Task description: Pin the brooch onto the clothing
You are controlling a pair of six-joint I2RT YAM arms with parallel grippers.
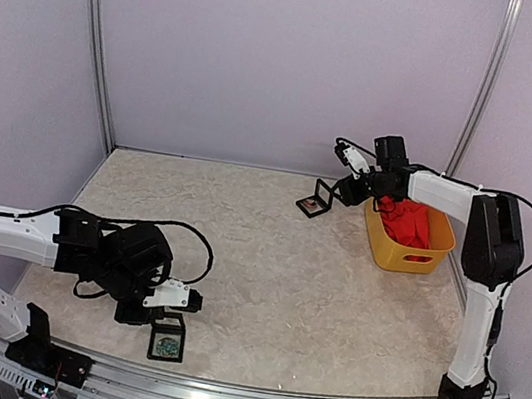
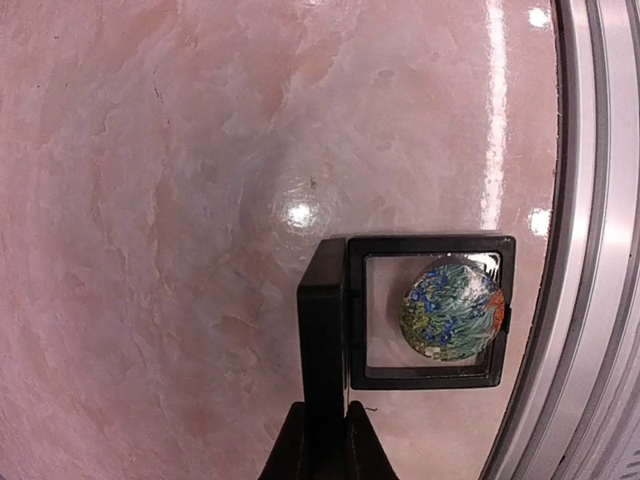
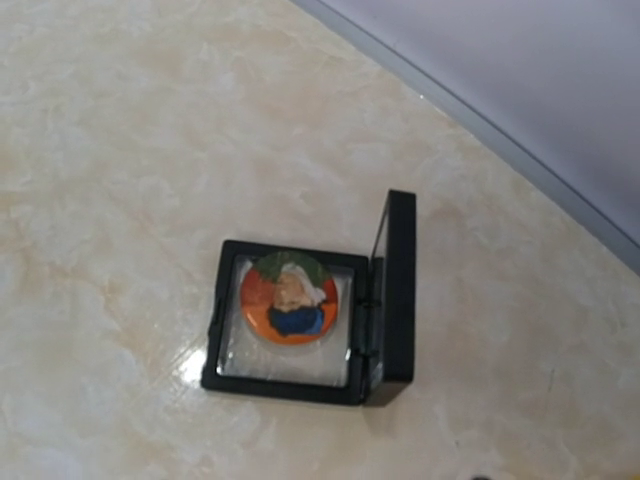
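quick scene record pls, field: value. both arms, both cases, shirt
left jaws: closed on the upright lid of the near case
near case: open, at the table's near edge, blue-green brooch inside
right jaws: next to the far case, open or shut unclear
far case: open, lid up, orange brooch inside
shirt: red, bunched in the yellow bin, far right
pinning: not started

Two brooch cases (image 2: 430, 245) (image 3: 400, 290), two brooches (image 2: 450, 310) (image 3: 288, 297), one T-shirt (image 1: 407, 222), one bin (image 1: 409, 256).
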